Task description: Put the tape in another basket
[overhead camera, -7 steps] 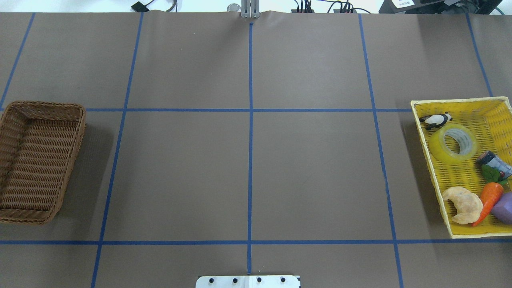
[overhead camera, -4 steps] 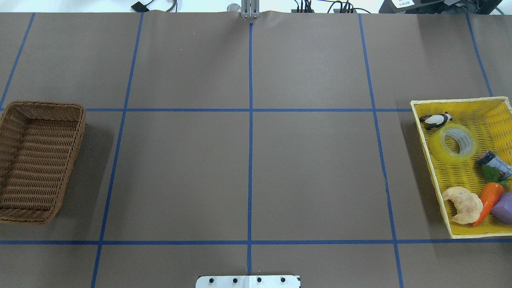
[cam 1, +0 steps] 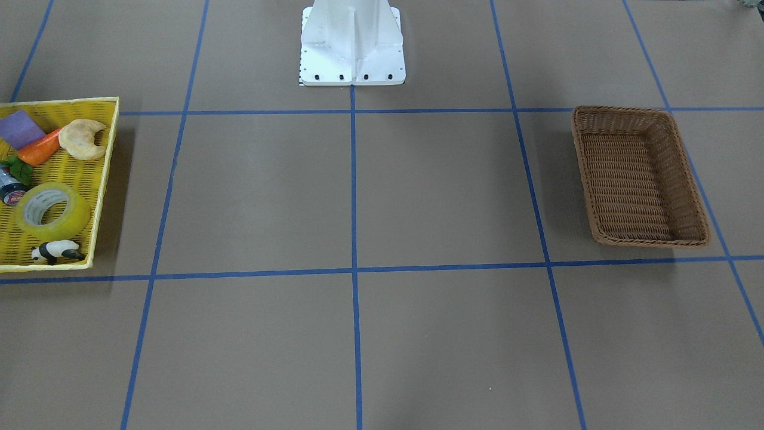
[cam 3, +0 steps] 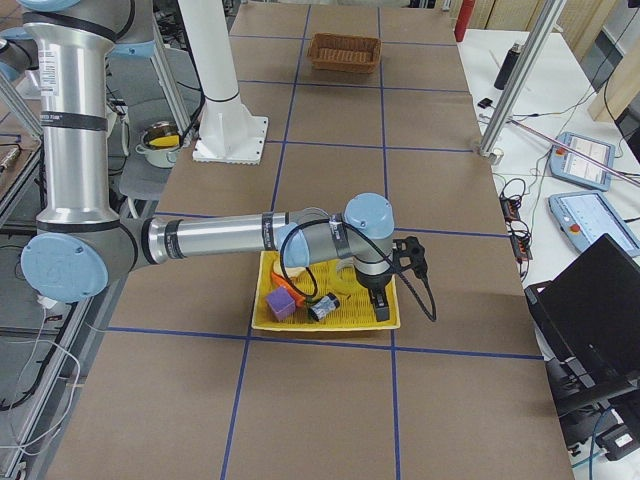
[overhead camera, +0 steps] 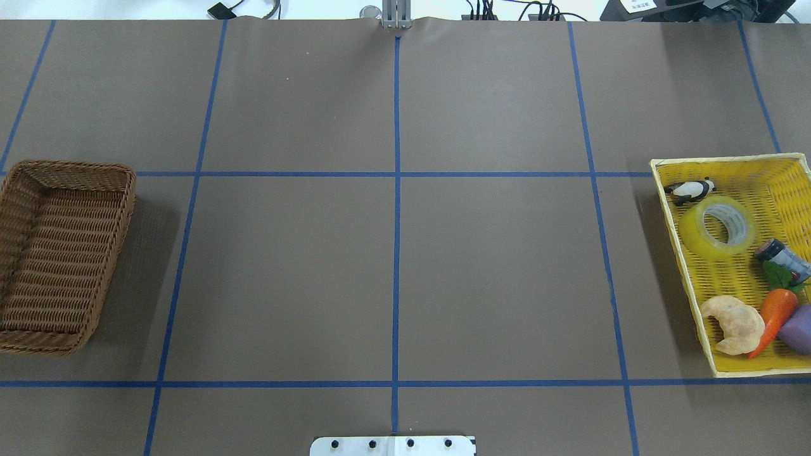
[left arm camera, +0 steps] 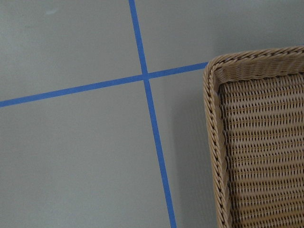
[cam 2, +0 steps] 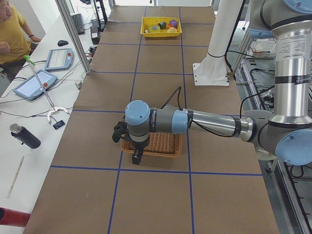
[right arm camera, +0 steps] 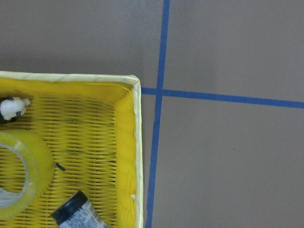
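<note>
The yellow-green tape [overhead camera: 692,231] lies flat in the yellow basket [overhead camera: 671,240] at the table's right end. It also shows in the front view [cam 1: 71,218] and the right wrist view [right arm camera: 38,166]. The brown wicker basket [overhead camera: 130,190] stands empty at the left end, and shows in the front view [cam 1: 632,110] and the left wrist view [left arm camera: 213,133]. My left gripper [cam 2: 137,156] hangs over the brown basket's edge. My right gripper [cam 3: 380,305] hangs over the yellow basket's outer end. Both show only in side views, so I cannot tell whether they are open or shut.
The yellow basket also holds a panda figure [overhead camera: 690,189], a small dark bottle [overhead camera: 782,256], a carrot [overhead camera: 776,313], a croissant [overhead camera: 735,324] and a purple block [overhead camera: 799,329]. The robot's white base [cam 1: 352,42] stands mid-table. An operator [cam 2: 12,34] sits beside the table.
</note>
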